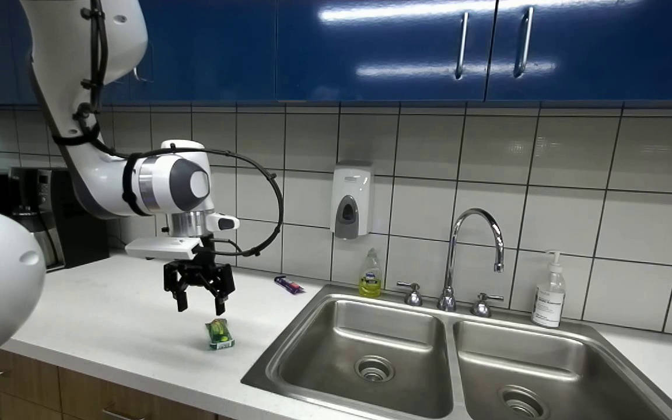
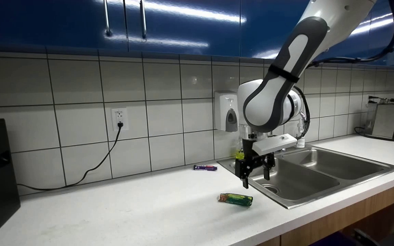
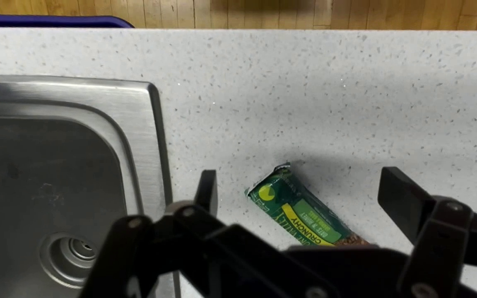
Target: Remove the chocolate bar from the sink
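Observation:
The granola bar, a green-wrapped packet with yellow and light green markings, lies flat on the white counter beside the sink in both exterior views (image 1: 219, 334) (image 2: 235, 199). In the wrist view the bar (image 3: 296, 211) lies diagonally, its lower end hidden by the gripper body. The stainless-steel sink (image 1: 451, 356) has two basins with round drains; its rim corner shows at left in the wrist view (image 3: 141, 116). My gripper (image 1: 200, 305) is open, empty and pointing down, above the counter and apart from the bar (image 2: 256, 180). In the wrist view its fingers (image 3: 300, 188) stand either side of the bar.
A small purple packet (image 1: 289, 284) lies near the tiled wall. A yellow-green soap bottle (image 1: 370, 277), a curved chrome faucet (image 1: 451, 256) and a pump bottle (image 1: 548, 300) stand along the sink's back. A white dispenser (image 1: 352, 198) hangs on the wall. Blue cabinets (image 1: 382, 52) hang above.

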Available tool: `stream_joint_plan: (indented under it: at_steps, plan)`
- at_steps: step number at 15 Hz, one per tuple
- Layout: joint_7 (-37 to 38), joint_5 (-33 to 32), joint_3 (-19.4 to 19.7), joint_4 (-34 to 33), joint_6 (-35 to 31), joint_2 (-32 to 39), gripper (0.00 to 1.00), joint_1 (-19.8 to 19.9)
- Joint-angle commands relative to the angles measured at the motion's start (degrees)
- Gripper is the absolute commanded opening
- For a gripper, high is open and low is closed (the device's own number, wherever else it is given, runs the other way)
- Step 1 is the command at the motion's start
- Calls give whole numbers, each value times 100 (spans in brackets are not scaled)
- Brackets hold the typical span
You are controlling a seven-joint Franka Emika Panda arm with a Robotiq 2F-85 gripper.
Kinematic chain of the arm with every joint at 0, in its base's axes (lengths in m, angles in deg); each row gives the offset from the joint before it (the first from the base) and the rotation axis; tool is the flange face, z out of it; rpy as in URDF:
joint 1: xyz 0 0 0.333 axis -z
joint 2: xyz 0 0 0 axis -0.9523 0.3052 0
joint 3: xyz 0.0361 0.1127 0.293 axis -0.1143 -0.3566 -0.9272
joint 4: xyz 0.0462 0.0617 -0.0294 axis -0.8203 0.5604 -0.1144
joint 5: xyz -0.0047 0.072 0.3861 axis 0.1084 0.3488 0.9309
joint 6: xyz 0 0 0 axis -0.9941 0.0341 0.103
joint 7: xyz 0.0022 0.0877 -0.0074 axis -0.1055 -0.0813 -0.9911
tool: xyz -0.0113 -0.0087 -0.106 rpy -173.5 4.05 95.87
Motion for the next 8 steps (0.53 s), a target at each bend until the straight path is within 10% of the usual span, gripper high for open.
stream_joint_plan:
  at_steps: [1, 8]
  plan:
    - [58, -107, -156, 284, 101, -417, 100, 141]
    - [89, -226, -206, 395, 103, -547, 100, 186]
